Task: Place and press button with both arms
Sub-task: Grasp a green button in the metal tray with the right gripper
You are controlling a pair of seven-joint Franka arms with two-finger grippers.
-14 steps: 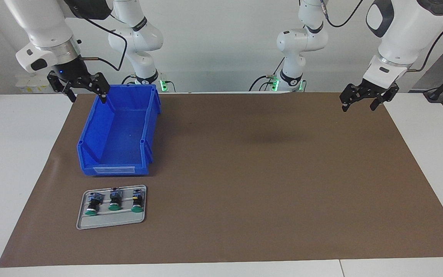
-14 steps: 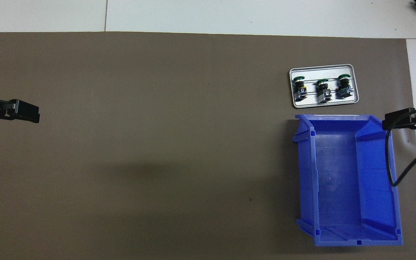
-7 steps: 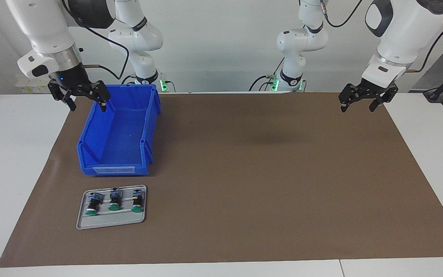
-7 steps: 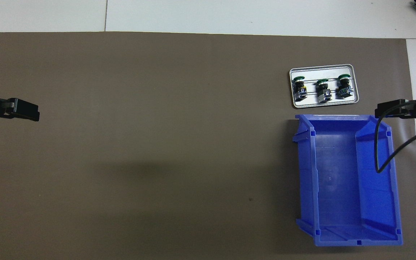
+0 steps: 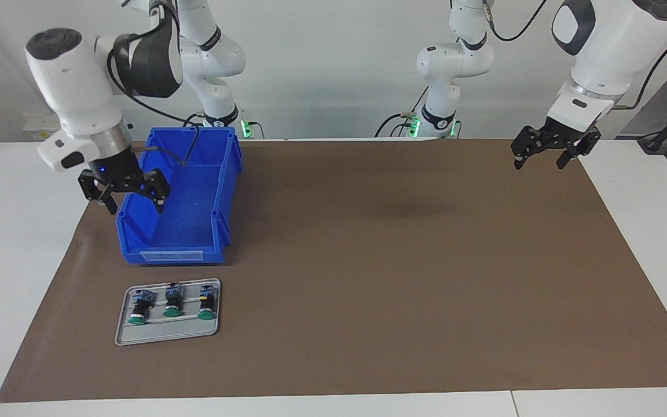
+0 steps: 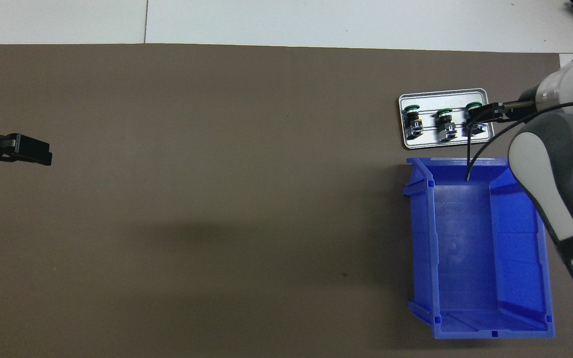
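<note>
The button [image 5: 172,302] lies in the middle of a small grey tray [image 5: 165,335], green cap pointing away from the robots; it also shows in the overhead view [image 6: 445,124]. Its two twins lie on either side of it. My right gripper [image 5: 132,197] is open and empty, up in the air over the end of the grey tray at the right arm's end. In the overhead view that gripper is in sight. My left gripper [image 5: 540,157] is open and empty, waiting over the brown mat's corner at the left arm's end.
The blue bin [image 6: 470,238] is empty and stands nearer to the robots than the tray [image 6: 445,94]. A brown mat [image 5: 397,260] covers most of the white table. The right arm's black cable hangs over the bin.
The right arm has swung down and away from the robots, from the bin's near corner along its side wall toward the tray. The left gripper has barely moved.
</note>
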